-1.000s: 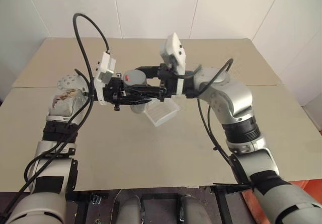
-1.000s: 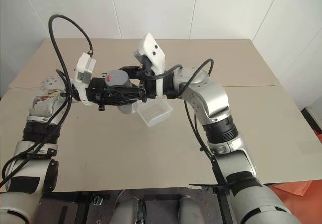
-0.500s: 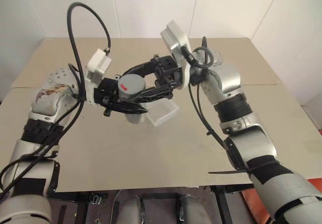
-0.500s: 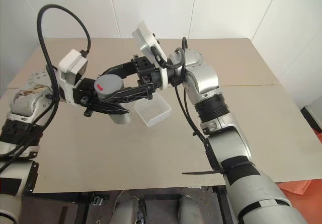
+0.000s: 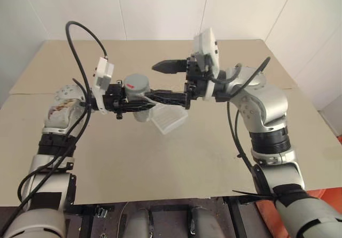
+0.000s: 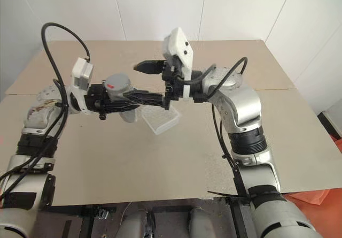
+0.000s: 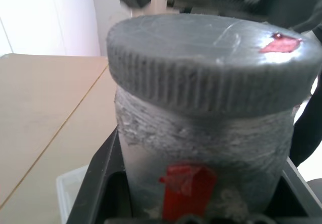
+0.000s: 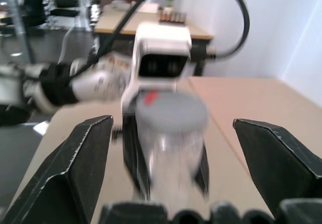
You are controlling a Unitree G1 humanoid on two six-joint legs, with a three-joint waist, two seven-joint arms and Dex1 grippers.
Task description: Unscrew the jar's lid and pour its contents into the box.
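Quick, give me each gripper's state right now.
Left gripper: shut on the jar, lid still on.
Right gripper: open, holding nothing, fingers either side of the lid.

Both arms reach in from either side and meet in front of the robot, held level above the table [image 5: 107,158]. The left pincer [image 5: 140,94] points toward the robot's right, its two black fingers clamped tight around the jar [image 7: 201,148] just under the lid [image 5: 136,82], wrist bent sharply inward. The right pincer [image 5: 170,81] points toward the robot's left, facing its partner, its fingers spread wide apart: one finger [image 5: 166,66] stands beyond the lid, the other [image 5: 170,97] lies alongside the left pincer's fingers. The right elbow is raised and bent, and black cables loop above both wrists.
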